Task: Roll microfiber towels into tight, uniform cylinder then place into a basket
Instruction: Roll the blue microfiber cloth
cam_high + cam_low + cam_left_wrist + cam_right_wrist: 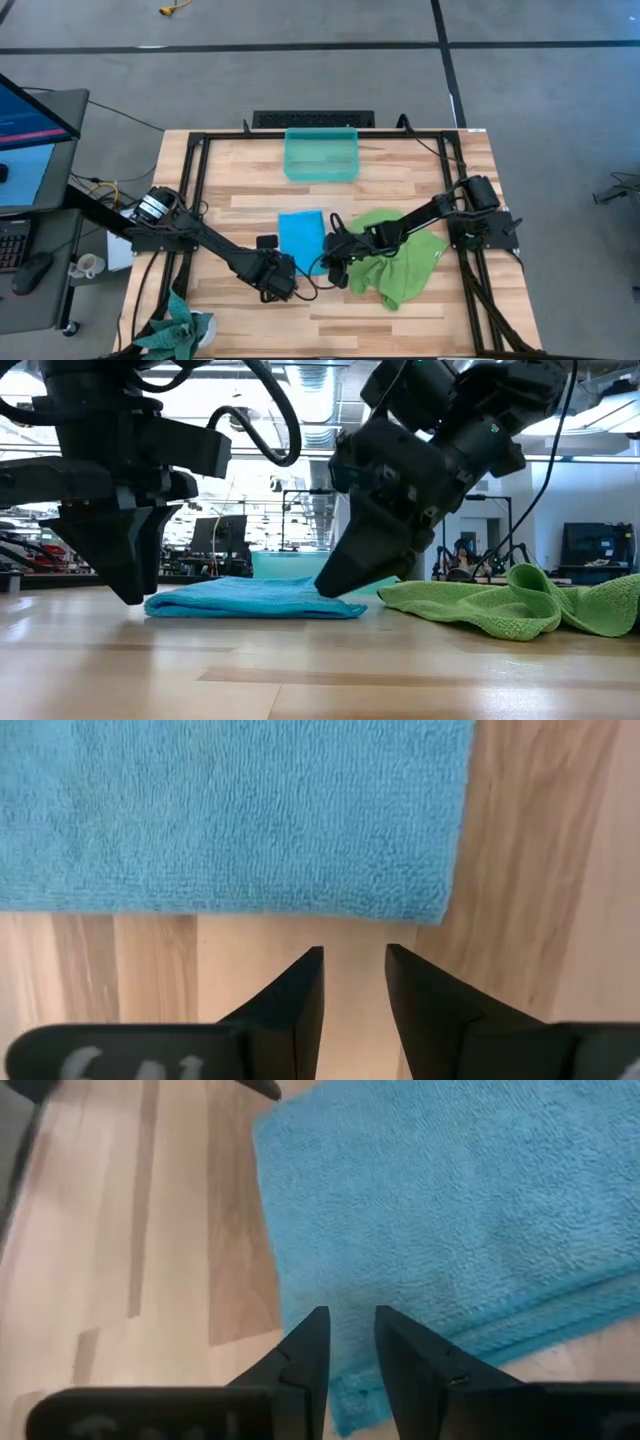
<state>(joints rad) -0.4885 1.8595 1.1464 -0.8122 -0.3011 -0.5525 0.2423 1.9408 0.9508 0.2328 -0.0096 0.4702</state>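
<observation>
The sky-blue towel (pixel 300 235) lies folded flat on the wooden table, mid-table; its stacked layers show at one edge (pixel 560 1320). The lime-green towel (pixel 405 262) lies crumpled to its right. The teal basket (pixel 321 155) stands at the far edge. My left gripper (pixel 355 955) points down over bare wood just short of the blue towel's near edge (pixel 230 905), open, with nothing between its fingers. My right gripper (pixel 350 1312) slants down from the right over the towel's near right corner, open by a narrow gap. My right gripper comes slanting down from the table's right, its fingertips (pixel 335 588) at the near right end of the blue towel (pixel 250 598), which lies flat on the table. I cannot tell whether they touch the cloth.
A dark teal-green bundle (pixel 180 330) sits at the table's near left corner. A black frame (pixel 195 150) runs around the tabletop. Beyond the left edge stands a desk with a monitor (pixel 30 125). Bare wood (pixel 330 330) stretches along the near edge.
</observation>
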